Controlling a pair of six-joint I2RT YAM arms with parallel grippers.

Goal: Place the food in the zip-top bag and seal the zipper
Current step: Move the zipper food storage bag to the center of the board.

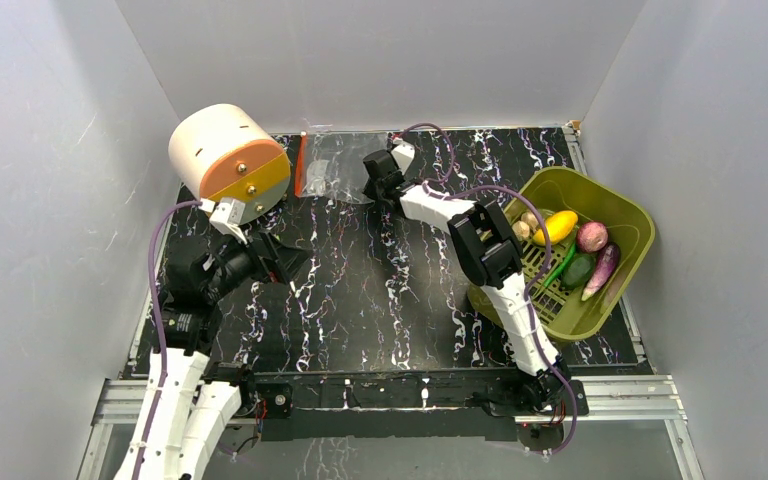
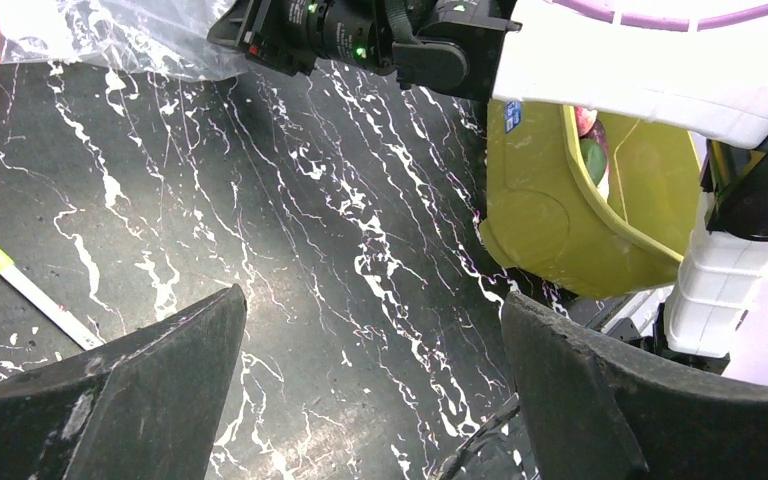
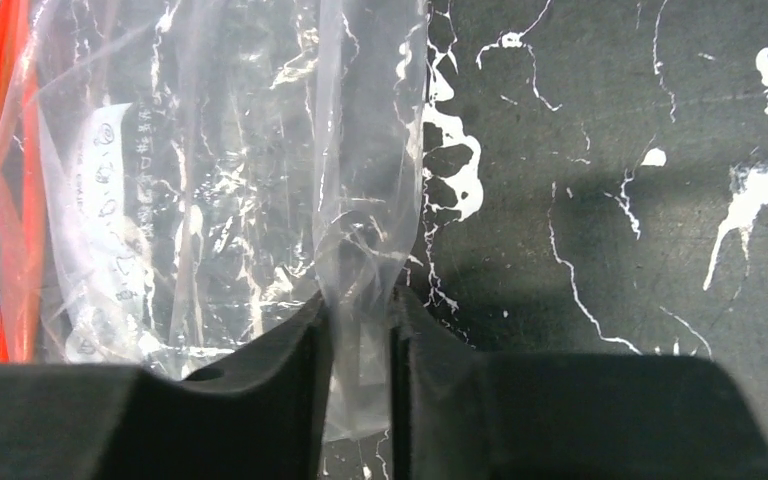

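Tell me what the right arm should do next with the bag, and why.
Probably lift the zip-top bag and draw it toward the centre: the right gripper pinches its edge, the food sits in the basket, and the left gripper is open.

Robotics laboratory test cell. Plain white panel walls (image 1: 50, 200) box in a black marble-patterned table (image 1: 360, 300). A left arm (image 1: 175, 400) and right arm (image 1: 520, 320) are mounted on an aluminium rail (image 1: 640, 396) at its near edge, with a purple cable (image 1: 153, 268) running exposed along the left arm.
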